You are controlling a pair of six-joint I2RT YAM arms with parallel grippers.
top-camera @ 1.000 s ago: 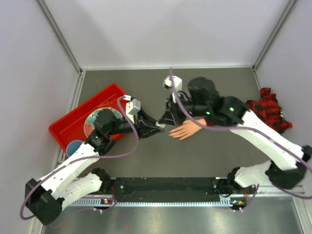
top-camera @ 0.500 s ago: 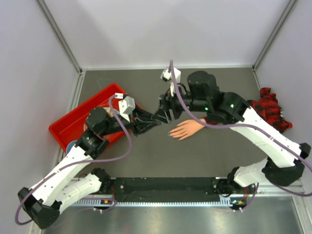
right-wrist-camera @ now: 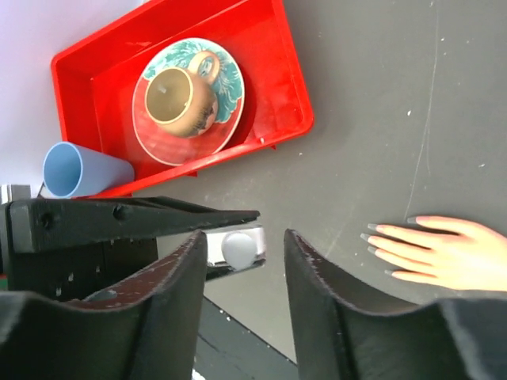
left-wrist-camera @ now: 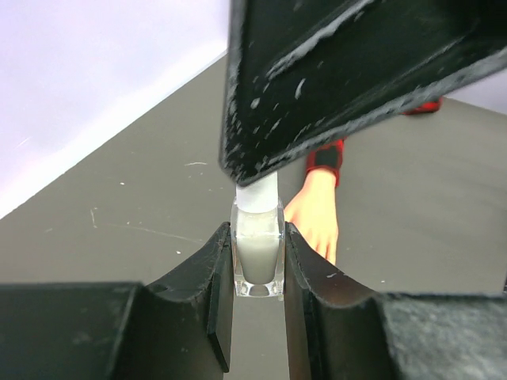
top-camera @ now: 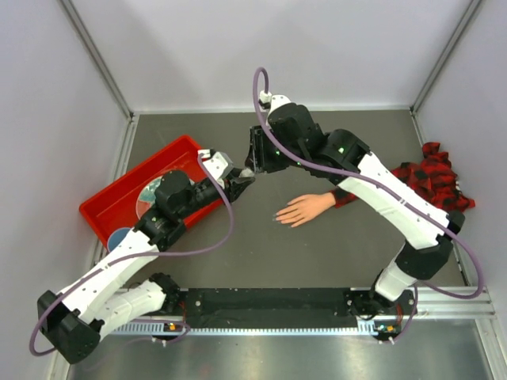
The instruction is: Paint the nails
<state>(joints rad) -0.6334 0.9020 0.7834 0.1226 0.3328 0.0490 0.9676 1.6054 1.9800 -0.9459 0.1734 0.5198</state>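
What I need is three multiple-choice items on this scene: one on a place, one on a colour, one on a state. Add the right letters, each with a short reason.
1. Where does the mug stand?
A. on the plate inside the red tray
B. outside the tray
C. under the plate

2. What colour is the cap of the small clear bottle?
A. red
B. white
C. blue

3. What state is the left gripper in?
A. open, holding nothing
B. shut on the bottle
C. out of every view

Answers:
1 A: the right wrist view shows the mug on the plate, within the tray's walls.
2 B: the left wrist view shows a white cap above the clear glass.
3 B: in the left wrist view both fingers press against the bottle's sides.
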